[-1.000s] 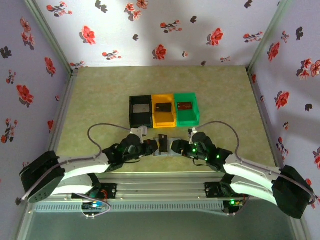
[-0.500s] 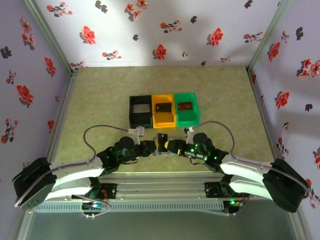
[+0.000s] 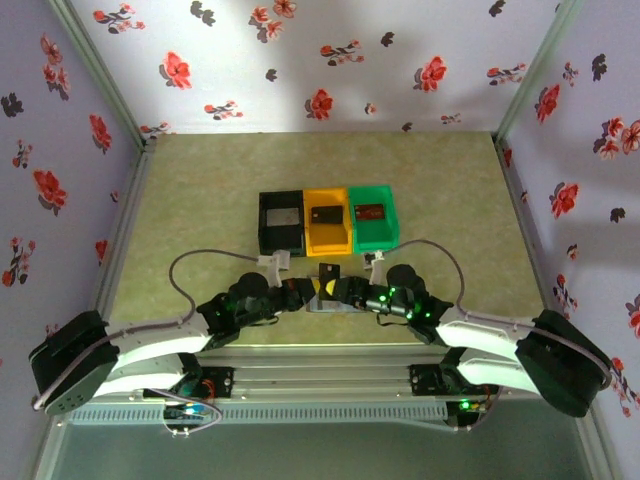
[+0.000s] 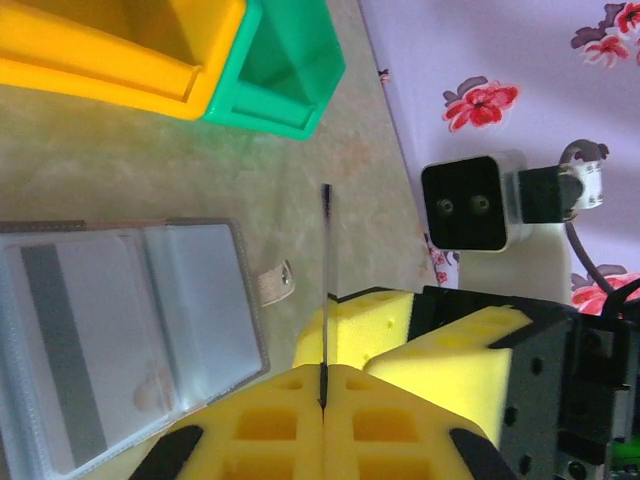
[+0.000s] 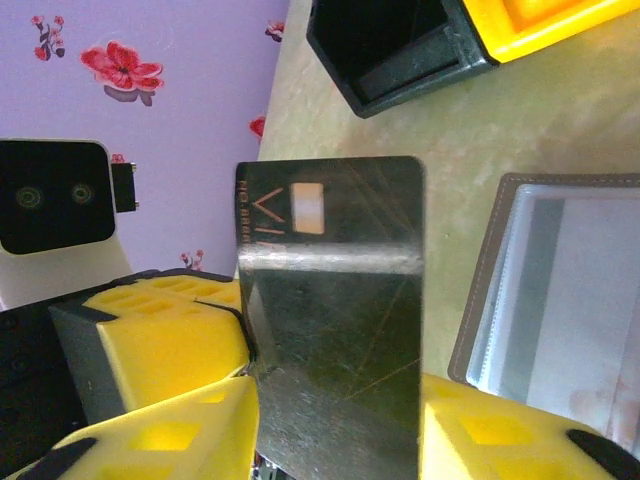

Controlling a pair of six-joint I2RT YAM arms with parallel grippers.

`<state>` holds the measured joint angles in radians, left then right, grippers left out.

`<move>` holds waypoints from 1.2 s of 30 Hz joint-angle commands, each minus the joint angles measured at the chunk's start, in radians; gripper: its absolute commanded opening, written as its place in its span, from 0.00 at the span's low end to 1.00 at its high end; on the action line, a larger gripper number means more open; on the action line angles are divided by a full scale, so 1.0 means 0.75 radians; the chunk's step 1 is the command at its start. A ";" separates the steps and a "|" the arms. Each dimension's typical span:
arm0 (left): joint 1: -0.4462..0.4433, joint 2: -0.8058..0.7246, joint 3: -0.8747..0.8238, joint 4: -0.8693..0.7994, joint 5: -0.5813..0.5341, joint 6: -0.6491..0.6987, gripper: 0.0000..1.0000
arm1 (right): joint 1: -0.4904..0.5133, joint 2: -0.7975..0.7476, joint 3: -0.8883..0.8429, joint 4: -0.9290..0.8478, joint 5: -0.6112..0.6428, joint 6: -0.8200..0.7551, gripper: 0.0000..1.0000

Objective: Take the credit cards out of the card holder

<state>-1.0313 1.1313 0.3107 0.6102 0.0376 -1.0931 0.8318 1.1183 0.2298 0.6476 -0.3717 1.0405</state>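
Dark card (image 5: 330,300) is out, standing upright just over the open holder (image 4: 200,300), pinched in the left gripper (image 4: 322,395). Right gripper (image 5: 335,440) straddles it, can't tell if it's clamped. Bins (image 3: 329,248) each hold a card already, and a striped card (image 4: 70,360) is left in the holder.

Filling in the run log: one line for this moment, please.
left fingers: shut on credit card | right fingers: flanking it, grip unclear | card holder: open
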 commanded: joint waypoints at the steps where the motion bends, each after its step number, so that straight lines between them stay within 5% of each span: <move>1: -0.014 0.021 -0.009 0.072 0.014 -0.013 0.00 | 0.002 -0.047 -0.012 0.080 -0.028 -0.012 0.35; 15: -0.016 0.062 -0.009 0.107 0.011 -0.019 0.00 | 0.002 -0.188 -0.030 -0.019 0.010 -0.049 0.02; 19: -0.010 0.011 0.008 0.011 0.007 0.010 0.00 | 0.002 -0.229 -0.027 -0.075 0.013 -0.065 0.00; 28: 0.155 -0.418 0.177 -0.801 0.147 0.284 0.68 | -0.003 -0.364 0.002 -0.361 -0.041 -0.180 0.00; 36: 0.327 -0.306 0.430 -1.117 0.601 0.502 0.86 | -0.001 -0.337 0.026 -0.241 -0.293 -0.199 0.00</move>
<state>-0.7975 0.8433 0.5667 -0.0845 0.2981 -0.8242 0.8318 0.8654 0.2085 0.4133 -0.4927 0.9222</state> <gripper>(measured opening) 0.859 0.063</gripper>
